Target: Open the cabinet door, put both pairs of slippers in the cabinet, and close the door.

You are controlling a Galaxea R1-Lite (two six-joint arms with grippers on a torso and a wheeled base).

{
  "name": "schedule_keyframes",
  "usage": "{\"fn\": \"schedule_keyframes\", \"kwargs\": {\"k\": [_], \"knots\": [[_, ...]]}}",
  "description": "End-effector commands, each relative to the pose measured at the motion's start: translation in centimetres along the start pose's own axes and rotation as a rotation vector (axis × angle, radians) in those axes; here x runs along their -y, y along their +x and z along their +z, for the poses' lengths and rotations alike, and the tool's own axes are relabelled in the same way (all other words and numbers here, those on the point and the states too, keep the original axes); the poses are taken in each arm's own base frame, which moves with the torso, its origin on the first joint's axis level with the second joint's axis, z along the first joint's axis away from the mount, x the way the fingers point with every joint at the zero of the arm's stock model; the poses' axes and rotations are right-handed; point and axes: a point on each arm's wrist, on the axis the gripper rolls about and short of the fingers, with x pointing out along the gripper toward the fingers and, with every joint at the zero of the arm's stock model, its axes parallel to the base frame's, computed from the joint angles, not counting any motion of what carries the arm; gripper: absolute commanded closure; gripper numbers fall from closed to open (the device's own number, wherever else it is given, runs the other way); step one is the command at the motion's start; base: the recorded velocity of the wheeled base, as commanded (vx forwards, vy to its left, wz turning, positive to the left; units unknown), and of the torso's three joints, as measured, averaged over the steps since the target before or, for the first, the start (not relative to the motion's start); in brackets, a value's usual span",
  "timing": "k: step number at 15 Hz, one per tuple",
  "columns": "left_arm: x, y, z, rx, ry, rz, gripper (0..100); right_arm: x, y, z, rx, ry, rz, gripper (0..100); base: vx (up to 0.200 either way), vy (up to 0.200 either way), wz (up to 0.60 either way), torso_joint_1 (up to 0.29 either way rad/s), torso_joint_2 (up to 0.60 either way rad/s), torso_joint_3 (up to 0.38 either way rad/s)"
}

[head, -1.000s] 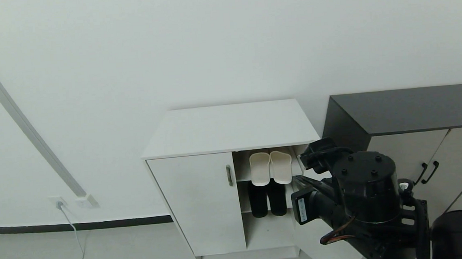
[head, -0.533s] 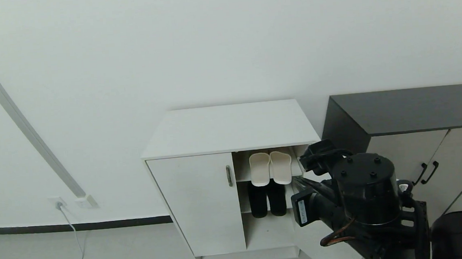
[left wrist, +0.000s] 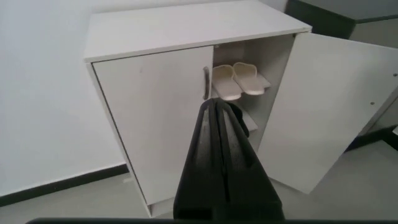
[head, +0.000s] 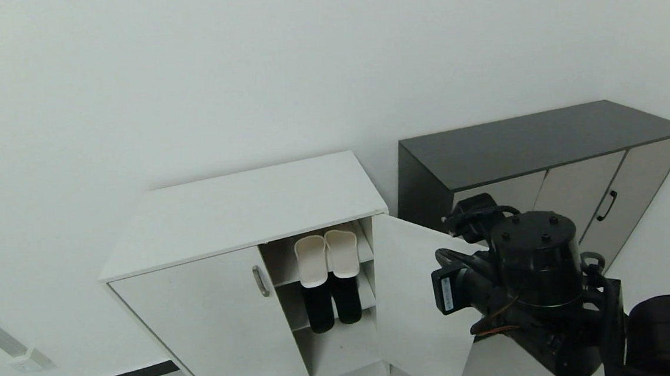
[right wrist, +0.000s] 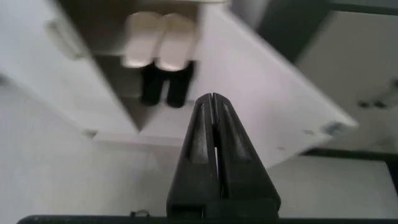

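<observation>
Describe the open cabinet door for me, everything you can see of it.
The door is a plain white flat panel that looks like laminated board, hinged on the right side of the cabinet. It stands wide open and upright, angled out toward the robot with its inner face showing. No handle shows on this face; two small dots sit near its free edge. The right gripper, shut, is in front of it; whether they touch cannot be told.

The right arm [head: 531, 292], lower right of the frame, is all matte black: fat round joint cap [head: 534, 242] with a few screws [head: 517, 228], small white label [head: 447, 289] on a side block, reddish-orange cable [head: 486, 332] looping underneath. The left gripper [left wrist: 216, 104] and right gripper [right wrist: 213, 96] are long black wedges.
</observation>
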Motion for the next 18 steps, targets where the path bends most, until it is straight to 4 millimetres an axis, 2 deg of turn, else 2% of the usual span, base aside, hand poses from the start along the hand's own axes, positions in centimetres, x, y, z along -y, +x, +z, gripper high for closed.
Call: {"fn": "schedule_keyframes", "kwargs": {"k": [1,7,15,18], "knots": [[0.0,0.0,0.0,0.0,0.0,-0.001,100,0.3,0.5,-0.1,-0.007,0.001,-0.01,100,0.0,0.0,0.0,0.0,0.0,0.0],[0.0,0.0,0.0,0.0,0.0,-0.001,100,0.9,1.6,-0.6,-0.001,-0.001,-0.037,100,0.0,0.0,0.0,0.0,0.0,0.0],[0.0,0.0,0.0,0.0,0.0,-0.001,100,1.5,2.0,-0.4,0.003,0.008,-0.047,100,-0.2,0.0,0.0,0.0,0.0,0.002],[0.0,0.0,0.0,0.0,0.0,-0.001,100,2.2,2.5,-0.1,0.007,0.02,-0.049,100,0.0,0.0,0.0,0.0,0.0,0.0]]}}
